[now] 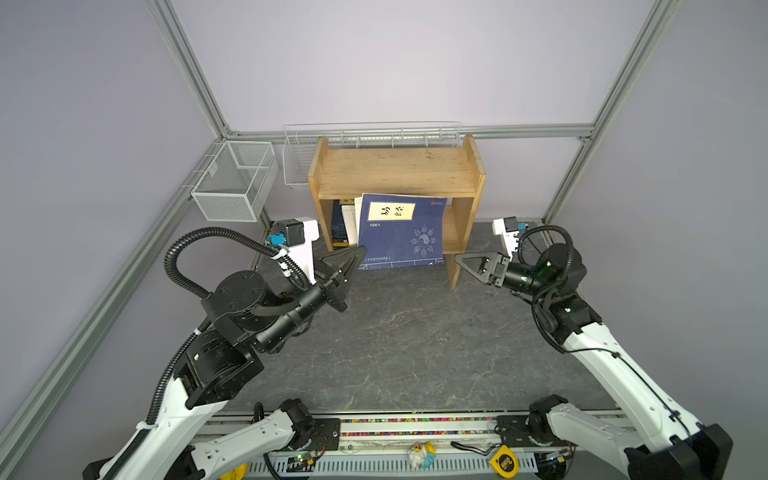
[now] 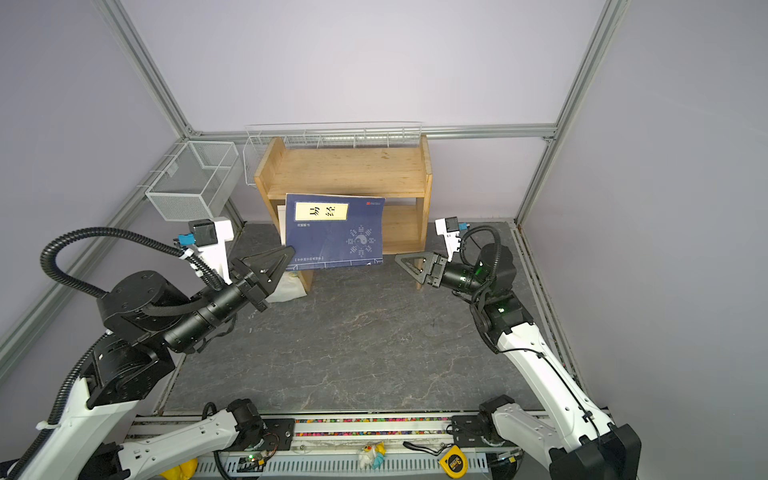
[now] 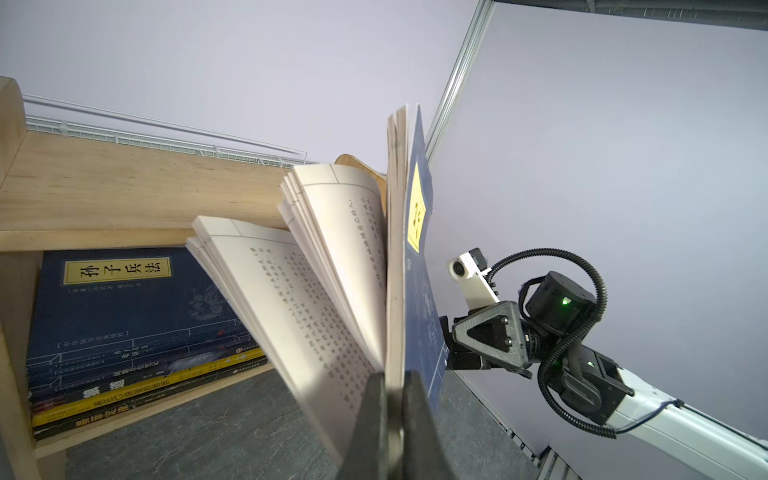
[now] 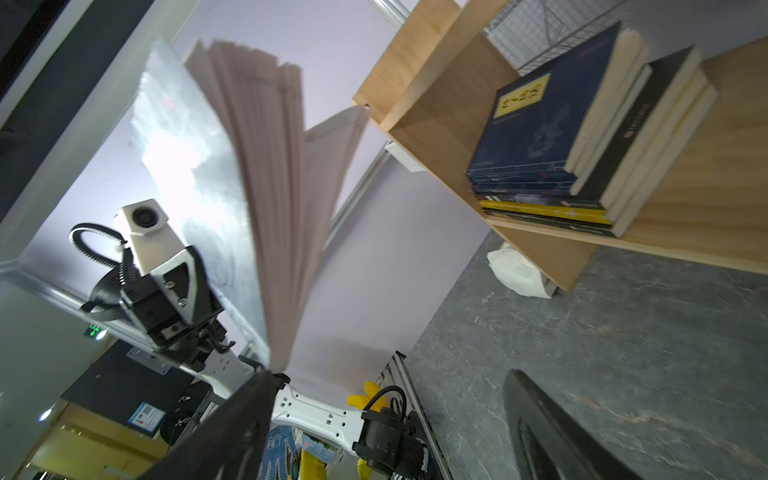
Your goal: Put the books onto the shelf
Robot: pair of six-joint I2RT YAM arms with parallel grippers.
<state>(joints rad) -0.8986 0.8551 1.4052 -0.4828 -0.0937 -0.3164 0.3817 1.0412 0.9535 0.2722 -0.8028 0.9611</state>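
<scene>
A navy blue book [image 1: 401,230] [image 2: 334,230] with a yellow title label stands upright in front of the wooden shelf [image 1: 399,174] [image 2: 345,172]. My left gripper [image 1: 359,253] [image 3: 392,382] is shut on its lower left corner. The pages [image 3: 316,257] [image 4: 257,158] fan open toward the shelf. My right gripper [image 1: 459,259] [image 4: 388,374] is open beside the book's lower right corner and holds nothing. Several books [image 3: 124,324] [image 4: 552,137] stand stacked at the left end of the shelf's lower compartment; the navy top one has a yellow label.
A mesh basket [image 1: 235,180] hangs on the left frame. A white wire rack [image 1: 374,133] sits behind the shelf. By the shelf's left foot lies a white soft packet [image 2: 286,289] [image 4: 519,270]. A yellow tape measure [image 1: 505,461] and a small toy [image 1: 419,455] lie on the front rail.
</scene>
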